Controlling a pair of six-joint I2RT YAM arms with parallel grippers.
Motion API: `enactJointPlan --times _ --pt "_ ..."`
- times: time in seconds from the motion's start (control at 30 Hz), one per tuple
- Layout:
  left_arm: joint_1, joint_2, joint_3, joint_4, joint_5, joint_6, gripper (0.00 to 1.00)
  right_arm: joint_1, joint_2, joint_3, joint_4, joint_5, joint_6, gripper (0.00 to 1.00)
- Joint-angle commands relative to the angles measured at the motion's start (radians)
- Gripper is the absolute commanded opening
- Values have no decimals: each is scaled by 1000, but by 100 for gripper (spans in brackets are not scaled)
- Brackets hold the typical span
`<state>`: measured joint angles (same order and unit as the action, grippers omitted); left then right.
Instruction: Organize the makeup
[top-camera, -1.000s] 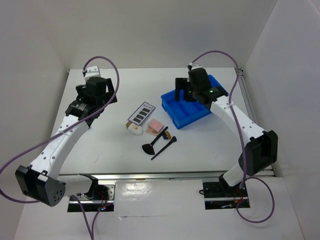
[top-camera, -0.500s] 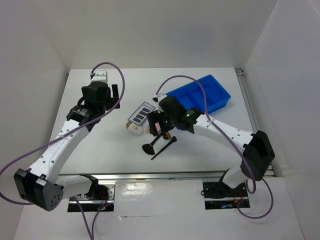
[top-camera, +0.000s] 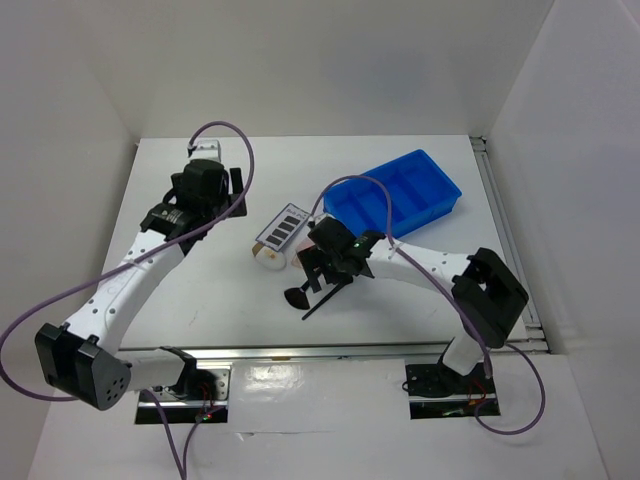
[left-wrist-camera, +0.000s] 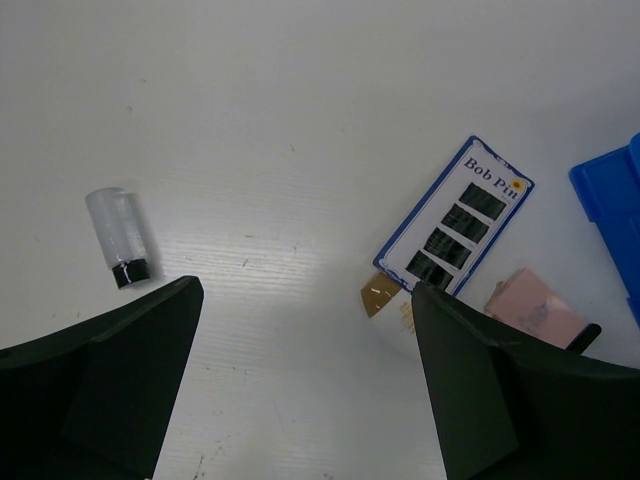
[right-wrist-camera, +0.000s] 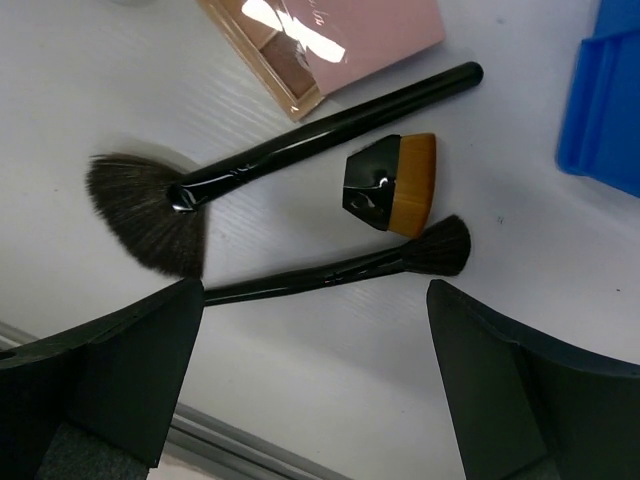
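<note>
Right gripper (right-wrist-camera: 312, 295) hovers over the brushes (right-wrist-camera: 330, 268) — fingers wide apart, likely lining up a pick. Left gripper (left-wrist-camera: 305, 290) gapes, empty.

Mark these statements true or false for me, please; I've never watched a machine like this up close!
1. The left pincer and the right pincer both stand open, holding nothing. True.
2. The right pincer hangs over the blue tray. False: it hangs over the two brushes; the tray sits farther back.
3. Both brushes are in the tray. False: the fan brush and the thin brush lie on the table.
4. The pink compact lies close to the fan brush's handle. True.
</note>
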<state>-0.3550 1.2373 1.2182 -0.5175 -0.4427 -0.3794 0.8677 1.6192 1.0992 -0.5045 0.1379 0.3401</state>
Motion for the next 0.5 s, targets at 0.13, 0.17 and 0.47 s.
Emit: enactJointPlan --times 0.13,0.17,0.47 --pt "-22 24 37 -10 -13 -24 100 -35 59 -12 92 49 13 98" --pt "-22 24 37 -10 -13 -24 100 -35 73 -21 101 49 2 97" --pt "-22 33 37 -19 -22 -15 100 -53 157 -1 146 49 -19 84"
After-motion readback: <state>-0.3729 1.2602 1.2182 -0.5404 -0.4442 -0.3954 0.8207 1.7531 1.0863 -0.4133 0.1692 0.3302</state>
